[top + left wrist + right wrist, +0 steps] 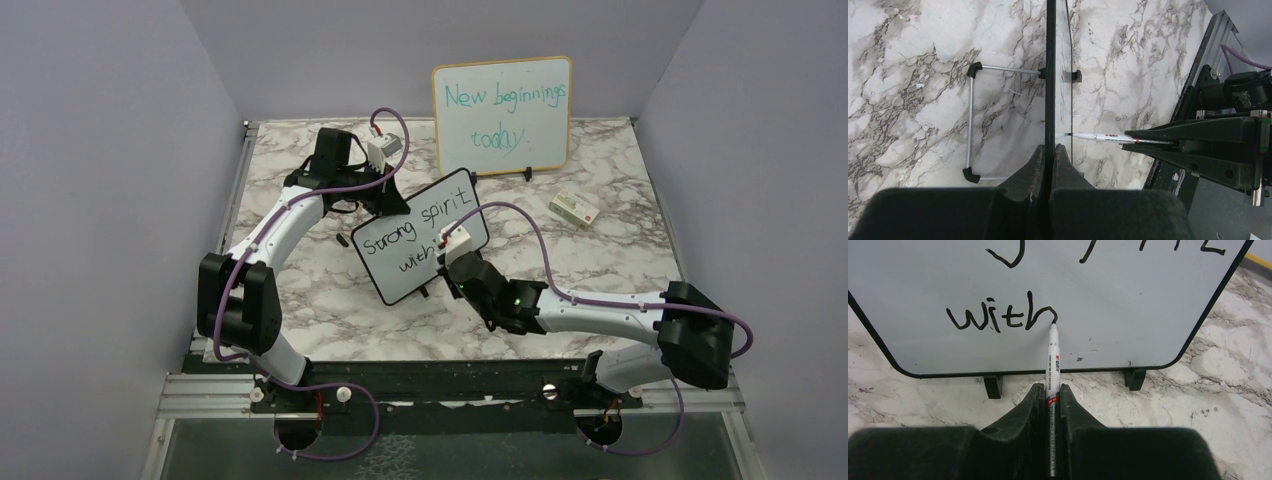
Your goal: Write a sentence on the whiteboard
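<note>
Right wrist view: the top edge cuts off the whiteboard's (pixel 1128 305) upper line of writing. Top view, right: the small box's (pixel 573 209) print is illegibly small.

**Two Boards, One Marker, One Box**

Boards: two. The black-framed whiteboard (pixel 420 238) carries three handwritten black words. Behind it stands one larger wood-framed board (pixel 503 115) with three teal words.

Markers: one marker (pixel 1053 357), its tip on the whiteboard's face.

Boxes: one small box (pixel 574 209), to the right of the whiteboard and farther back.

Under the whiteboard's lower edge, two black feet (pixel 993 386) show. At its back is one wire stand (pixel 970 120).

Grippers: two, the left gripper (pixel 1050 149) at the whiteboard's edge and the right gripper (pixel 1050 390) in front of it.

Tables: one marble table (pixel 620 170) beneath the whiteboard.
</note>
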Robot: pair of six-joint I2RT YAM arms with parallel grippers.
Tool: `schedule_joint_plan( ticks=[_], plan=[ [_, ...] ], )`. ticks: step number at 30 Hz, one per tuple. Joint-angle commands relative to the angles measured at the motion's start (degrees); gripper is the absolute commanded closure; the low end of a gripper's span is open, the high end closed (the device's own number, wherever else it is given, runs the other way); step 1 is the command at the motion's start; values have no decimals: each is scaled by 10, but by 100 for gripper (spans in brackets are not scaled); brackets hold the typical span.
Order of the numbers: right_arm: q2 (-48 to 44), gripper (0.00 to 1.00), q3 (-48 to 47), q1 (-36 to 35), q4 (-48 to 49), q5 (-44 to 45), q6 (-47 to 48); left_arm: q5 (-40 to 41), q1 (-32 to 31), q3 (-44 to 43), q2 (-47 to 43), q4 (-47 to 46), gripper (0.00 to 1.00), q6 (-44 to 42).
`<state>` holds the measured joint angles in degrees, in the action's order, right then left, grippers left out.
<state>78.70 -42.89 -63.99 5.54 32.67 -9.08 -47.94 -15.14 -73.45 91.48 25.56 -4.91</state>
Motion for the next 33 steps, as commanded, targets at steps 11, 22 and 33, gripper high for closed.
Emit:
schedule_joint_plan(
  ticks=[11, 22, 33],
  plan=[
    [-7, 99, 4, 4, -17, -3, -6, 39, -7, 16, 4, 28, 100, -25],
    [-42, 100, 7, 4, 7, 13, 20, 40, -7, 16, 4, 29, 100, -24],
    [-24, 100, -6, 11, 42, 14, 39, 39, -6, 16, 4, 28, 100, -25]
  ],
)
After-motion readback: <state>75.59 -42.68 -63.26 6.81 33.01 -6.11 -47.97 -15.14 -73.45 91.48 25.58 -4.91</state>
